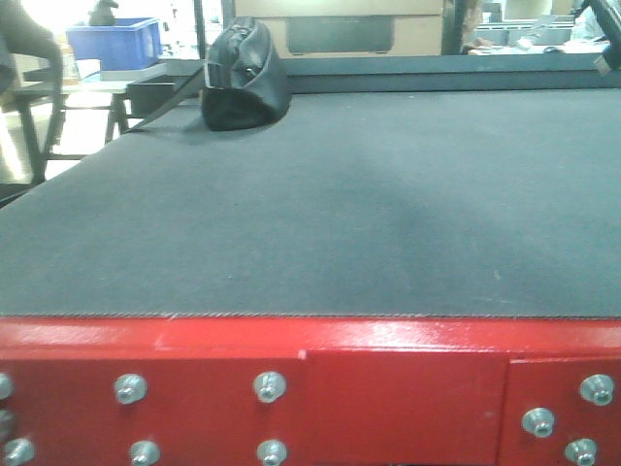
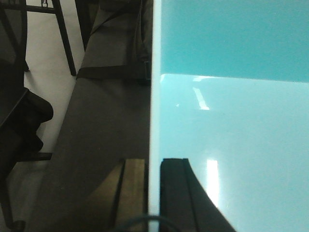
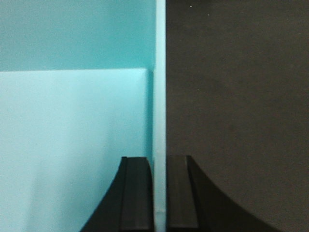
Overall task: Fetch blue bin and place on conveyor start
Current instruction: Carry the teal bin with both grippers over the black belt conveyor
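While both arms are holding on, bin (image 2: 231,145): being gripped by its walls.
Left gripper (image 2: 154,162): clamping bin wall at 6 o'clock.
Right gripper (image 3: 159,164): clamping bin wall too, belt (image 3: 231,96) showing at 3 o'clock.

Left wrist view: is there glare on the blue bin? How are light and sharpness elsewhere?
Left wrist view: yes, white glare streaks on the blue bin; right wrist view: even light, no glare; front view: soft and hazy, blown out at upper left, shine on the red panel.
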{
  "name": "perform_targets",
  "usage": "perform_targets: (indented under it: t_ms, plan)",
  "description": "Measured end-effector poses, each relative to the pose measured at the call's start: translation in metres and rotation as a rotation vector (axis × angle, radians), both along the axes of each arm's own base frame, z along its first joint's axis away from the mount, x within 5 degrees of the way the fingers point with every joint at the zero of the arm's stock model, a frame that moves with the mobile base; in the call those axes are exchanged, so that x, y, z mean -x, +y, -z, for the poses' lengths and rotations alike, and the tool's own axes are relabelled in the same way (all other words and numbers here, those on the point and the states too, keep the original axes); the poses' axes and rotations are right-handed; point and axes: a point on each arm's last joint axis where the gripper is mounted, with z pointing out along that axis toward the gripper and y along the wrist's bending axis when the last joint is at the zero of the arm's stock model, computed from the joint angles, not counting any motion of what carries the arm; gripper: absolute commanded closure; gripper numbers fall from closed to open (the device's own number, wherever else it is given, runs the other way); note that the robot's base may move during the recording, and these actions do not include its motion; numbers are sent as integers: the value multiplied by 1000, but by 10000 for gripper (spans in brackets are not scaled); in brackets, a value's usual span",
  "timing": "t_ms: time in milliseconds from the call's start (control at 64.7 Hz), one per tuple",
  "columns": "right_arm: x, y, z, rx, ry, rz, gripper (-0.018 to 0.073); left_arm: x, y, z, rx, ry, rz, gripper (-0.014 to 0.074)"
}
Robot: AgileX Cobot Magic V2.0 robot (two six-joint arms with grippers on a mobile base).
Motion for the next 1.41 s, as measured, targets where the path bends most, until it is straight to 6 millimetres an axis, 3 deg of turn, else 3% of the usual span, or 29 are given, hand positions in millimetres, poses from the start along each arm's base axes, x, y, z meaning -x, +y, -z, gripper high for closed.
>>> perform_targets:
  t_ms: [1406]
  plan:
    - [0, 0, 1, -2, 7, -1, 724, 0, 0, 0, 0, 0, 0, 708]
